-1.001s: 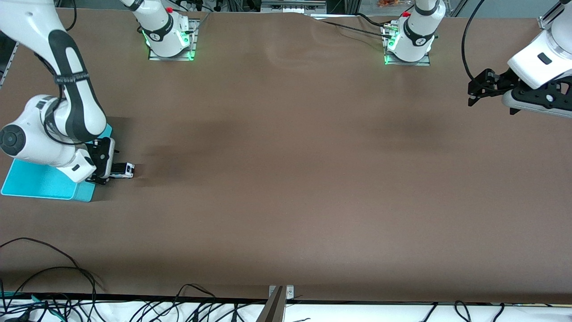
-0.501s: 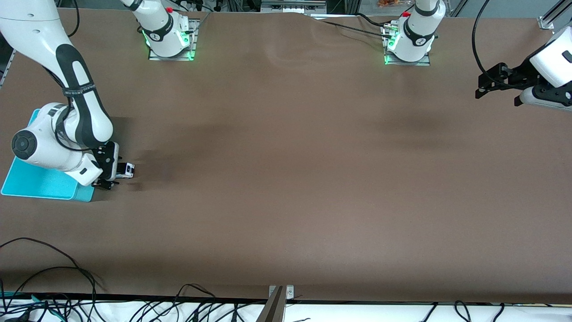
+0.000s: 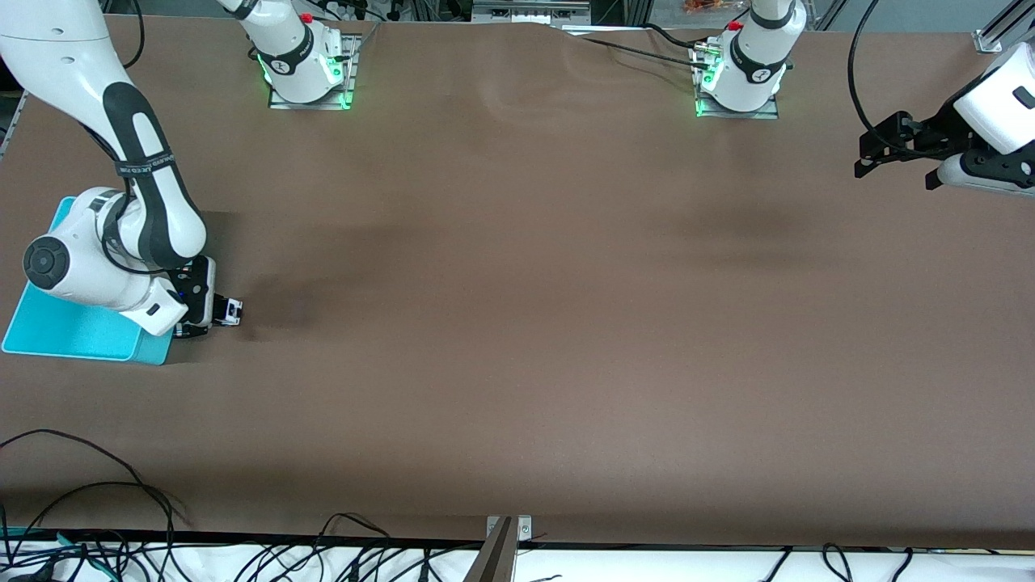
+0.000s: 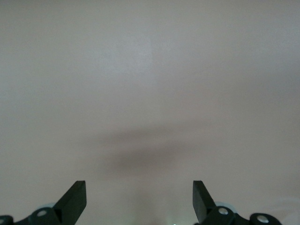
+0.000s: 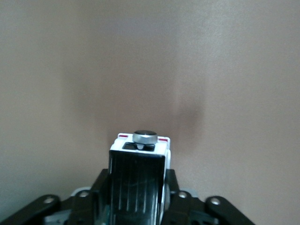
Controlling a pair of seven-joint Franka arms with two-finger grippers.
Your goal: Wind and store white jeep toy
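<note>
The white jeep toy (image 3: 232, 308) is a tiny white car with a black ribbed roof. It sits low at the brown table beside the teal tray (image 3: 73, 333), at the right arm's end. My right gripper (image 3: 212, 314) is shut on its sides. In the right wrist view the jeep toy (image 5: 139, 173) pokes out from between the black fingers (image 5: 174, 185), with a round silver knob at its tip; the right gripper (image 5: 138, 190) clamps it. My left gripper (image 3: 869, 158) hangs open over the left arm's end of the table, and the left wrist view shows the left gripper (image 4: 139, 199) with nothing in it.
Both arm bases (image 3: 307, 77) (image 3: 737, 81) stand on plates along the table's edge farthest from the front camera. Cables (image 3: 97, 501) lie along the nearest edge, by a metal bracket (image 3: 508, 529).
My right gripper has closed on the jeep toy, which now shows less of itself past the fingers. The left arm has stayed over its end of the table.
</note>
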